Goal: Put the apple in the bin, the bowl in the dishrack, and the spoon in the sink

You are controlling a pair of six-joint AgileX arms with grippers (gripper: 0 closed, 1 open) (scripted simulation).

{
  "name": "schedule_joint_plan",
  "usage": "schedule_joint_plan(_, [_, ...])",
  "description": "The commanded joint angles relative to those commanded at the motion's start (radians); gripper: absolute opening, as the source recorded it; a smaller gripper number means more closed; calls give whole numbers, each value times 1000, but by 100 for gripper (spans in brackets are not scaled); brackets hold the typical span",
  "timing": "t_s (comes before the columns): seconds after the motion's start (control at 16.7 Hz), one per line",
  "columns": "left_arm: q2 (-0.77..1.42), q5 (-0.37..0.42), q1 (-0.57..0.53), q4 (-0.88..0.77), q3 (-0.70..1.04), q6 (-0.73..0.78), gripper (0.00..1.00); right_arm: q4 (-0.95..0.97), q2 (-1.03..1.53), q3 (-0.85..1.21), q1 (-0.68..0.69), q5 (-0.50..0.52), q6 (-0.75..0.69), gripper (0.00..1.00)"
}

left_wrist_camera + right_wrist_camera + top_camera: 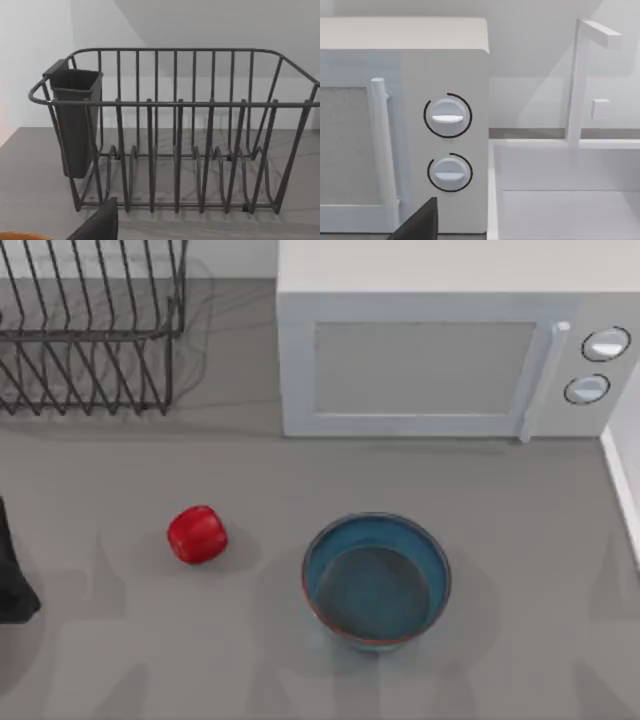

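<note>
The red apple [197, 534] lies on the grey counter, left of centre. To its right stands the teal-blue bowl [376, 580], upright and with nothing in it. The black wire dishrack [85, 330] fills the far left corner, and its bars [175, 130] face the left wrist camera. The white sink [570, 210] lies beside the microwave, its rim [622, 485] at the table's right edge. A dark part of my left gripper [97, 225] points at the rack, well away from the apple. A dark part of my right gripper [417, 222] faces the microwave. The spoon and the bin are out of view.
A white microwave [440, 350] stands at the back, its two knobs [447, 117] close to the right wrist camera. A dark cutlery holder [75, 120] hangs on one end of the rack. A white tap [580, 85] rises behind the sink. My left arm [12, 580] sits at the left edge.
</note>
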Motion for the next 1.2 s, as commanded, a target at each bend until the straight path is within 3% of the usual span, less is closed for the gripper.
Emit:
schedule_joint_plan(0.24, [30, 1, -6, -16, 23, 7, 100, 0, 0, 0, 0, 0, 0, 100])
schedule_joint_plan(0.48, [196, 4, -39, -108, 155, 52, 100, 0, 0, 0, 0, 0, 0, 100])
schedule_joint_plan(1.2, [1179, 28, -245, -671, 917, 326, 100, 0, 0, 0, 0, 0, 0, 100])
